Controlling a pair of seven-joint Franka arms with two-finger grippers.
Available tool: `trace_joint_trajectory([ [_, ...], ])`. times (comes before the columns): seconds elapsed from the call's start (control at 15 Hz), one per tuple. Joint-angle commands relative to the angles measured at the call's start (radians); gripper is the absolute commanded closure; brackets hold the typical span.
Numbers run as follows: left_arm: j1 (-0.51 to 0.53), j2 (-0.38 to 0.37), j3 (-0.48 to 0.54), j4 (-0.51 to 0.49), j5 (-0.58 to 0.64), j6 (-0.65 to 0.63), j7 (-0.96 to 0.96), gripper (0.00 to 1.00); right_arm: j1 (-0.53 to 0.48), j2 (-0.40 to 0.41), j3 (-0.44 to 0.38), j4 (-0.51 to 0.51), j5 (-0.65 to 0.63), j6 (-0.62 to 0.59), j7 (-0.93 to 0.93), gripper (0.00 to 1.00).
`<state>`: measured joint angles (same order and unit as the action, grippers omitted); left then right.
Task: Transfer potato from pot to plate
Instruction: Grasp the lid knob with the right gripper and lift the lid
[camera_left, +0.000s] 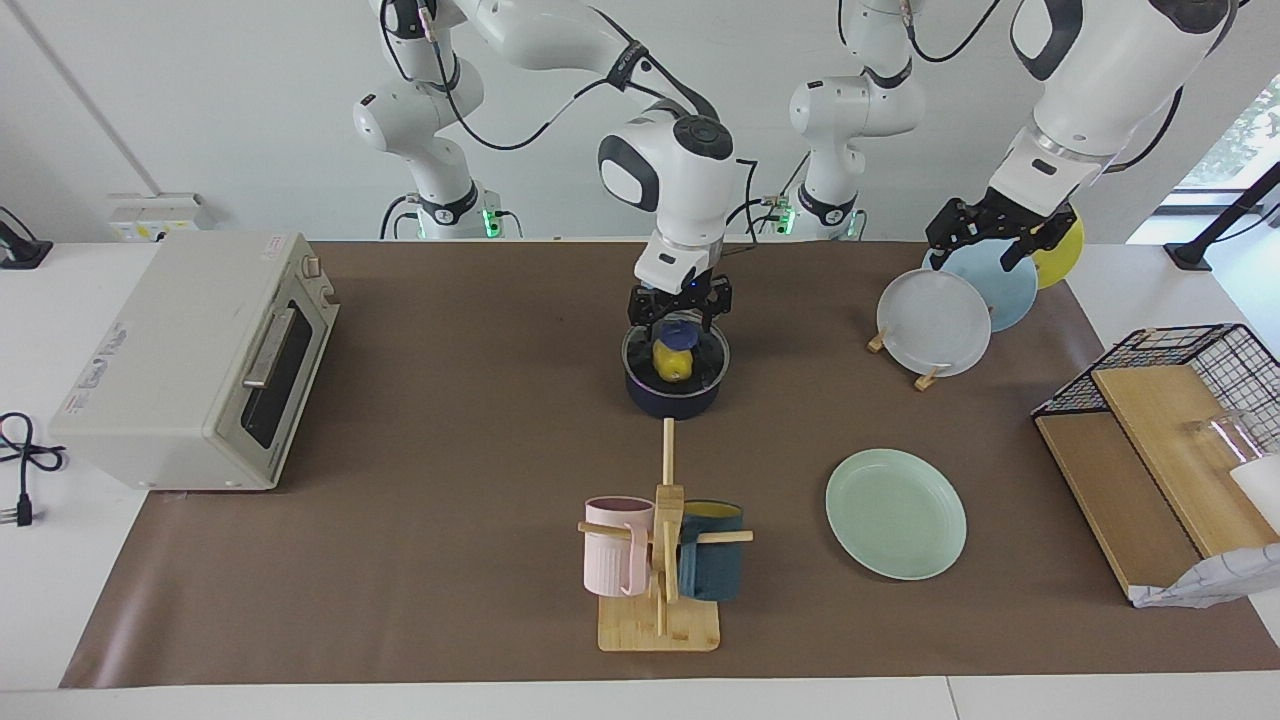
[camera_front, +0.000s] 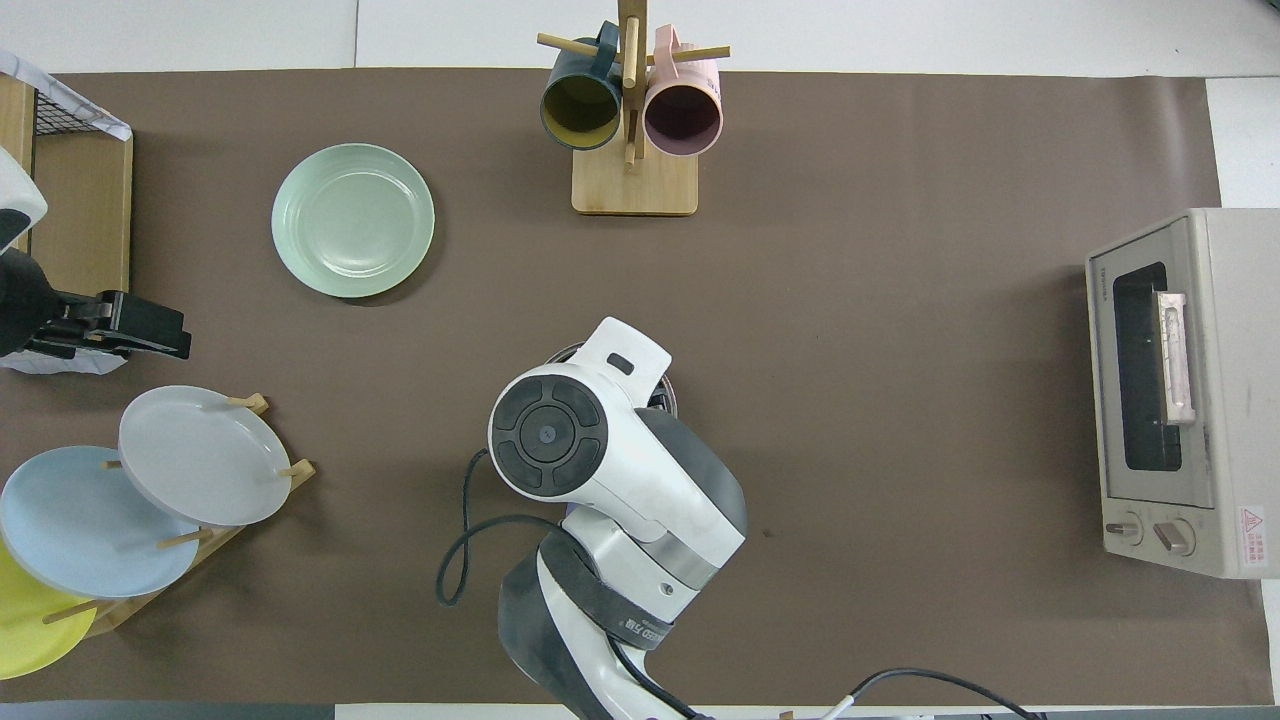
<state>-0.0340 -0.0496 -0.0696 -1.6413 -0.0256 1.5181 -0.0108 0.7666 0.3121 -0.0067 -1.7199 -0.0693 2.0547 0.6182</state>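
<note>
The yellow potato (camera_left: 672, 364) lies in the navy pot (camera_left: 676, 398) at the middle of the table. My right gripper (camera_left: 680, 322) reaches down to the lid on the pot, open, with a finger on each side of the lid's knob. In the overhead view the right arm covers the pot and the potato. The mint-green plate (camera_left: 895, 513) (camera_front: 352, 220) lies empty, farther from the robots than the pot, toward the left arm's end. My left gripper (camera_left: 985, 238) (camera_front: 120, 328) waits in the air over the plate rack.
A rack (camera_left: 930, 378) holds grey-white (camera_left: 933, 322), light blue (camera_left: 1000, 283) and yellow plates. A mug tree (camera_left: 660, 580) with pink and teal mugs stands farther than the pot. A toaster oven (camera_left: 195, 360) is at the right arm's end, a wire basket (camera_left: 1190, 350) with boards at the left arm's.
</note>
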Motion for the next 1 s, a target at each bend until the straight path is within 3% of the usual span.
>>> trace_joint_trajectory([
  [0.0, 0.014, -0.015, -0.01, -0.009, 0.007, -0.009, -0.006, 0.0, 0.0, -0.03, 0.001, -0.037, -0.015, 0.022, 0.014, 0.48],
  [0.53, 0.013, -0.015, -0.012, -0.008, 0.009, -0.009, -0.006, 0.0, -0.018, -0.022, -0.001, 0.038, -0.026, -0.045, -0.001, 0.55],
  [0.93, 0.003, -0.015, -0.012, -0.009, 0.009, -0.009, -0.011, 0.0, -0.162, -0.044, -0.003, 0.129, -0.014, -0.178, -0.2, 0.55],
])
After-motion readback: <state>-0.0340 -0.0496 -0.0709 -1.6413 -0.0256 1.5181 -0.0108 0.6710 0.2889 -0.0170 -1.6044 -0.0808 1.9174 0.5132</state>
